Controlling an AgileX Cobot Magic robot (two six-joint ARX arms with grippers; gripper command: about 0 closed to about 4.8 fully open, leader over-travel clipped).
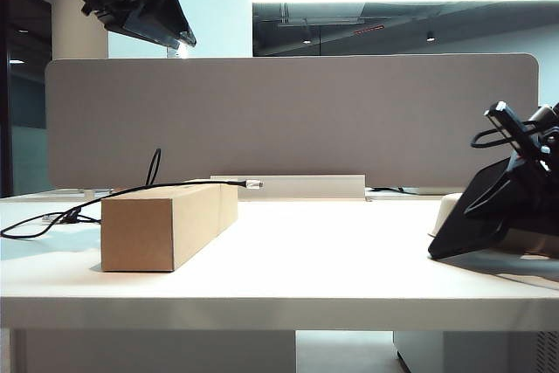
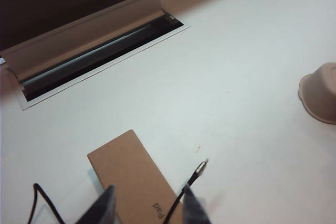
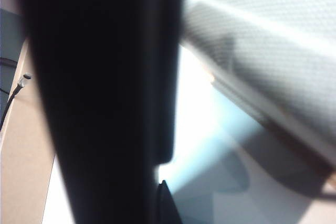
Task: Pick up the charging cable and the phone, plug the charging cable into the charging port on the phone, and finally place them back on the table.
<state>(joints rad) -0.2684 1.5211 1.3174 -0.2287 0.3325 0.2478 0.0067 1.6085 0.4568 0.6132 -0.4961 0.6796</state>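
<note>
The charging cable [image 1: 131,191] runs from the table's left side over the top of a cardboard box [image 1: 162,224], and its silver plug tip [image 1: 253,184] sticks out past the box's long right side. My left gripper [image 1: 162,28] hangs high above the box. In the left wrist view the left gripper [image 2: 148,211] is open over the box [image 2: 134,182], with the cable's plug [image 2: 202,165] beside one fingertip [image 2: 194,208]. My right gripper [image 1: 437,251] is low at the right, tip on the table [image 1: 306,259]. The phone [image 3: 105,77] fills the right wrist view, pressed against a fingertip [image 3: 163,200].
A grey fabric divider [image 1: 306,111] closes off the back of the table. A cable slot with a raised lid [image 1: 301,186] lies in front of it. An off-white tray [image 1: 445,211] sits just behind my right gripper.
</note>
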